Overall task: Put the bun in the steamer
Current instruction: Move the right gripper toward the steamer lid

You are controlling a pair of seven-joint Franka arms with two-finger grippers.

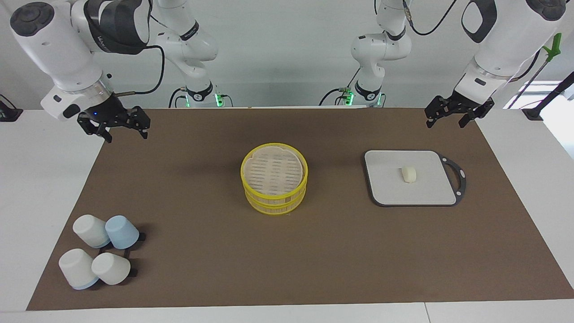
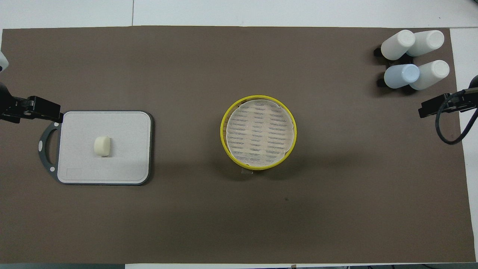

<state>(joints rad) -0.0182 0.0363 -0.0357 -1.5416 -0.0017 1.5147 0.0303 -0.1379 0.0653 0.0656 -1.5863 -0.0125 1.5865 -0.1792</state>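
The bun (image 1: 408,174) is a small cream-white lump lying on a grey board (image 1: 390,190) toward the left arm's end of the table; it also shows in the overhead view (image 2: 102,145). The steamer (image 1: 275,196), two stacked tiers with yellow rims and a pale slatted floor, stands empty mid-table, and shows in the overhead view (image 2: 223,130). My left gripper (image 1: 446,122) is open and empty, raised over the brown mat's edge by the board's handle (image 2: 37,108). My right gripper (image 1: 125,134) is open and empty, raised over the mat's edge at the right arm's end (image 2: 433,106).
Several upturned cups (image 1: 98,255), white and pale blue, stand in a cluster at the right arm's end, farther from the robots than the steamer, also in the overhead view (image 2: 412,59). The board (image 2: 123,164) has a dark handle loop (image 2: 44,145). A brown mat (image 1: 287,260) covers the table.
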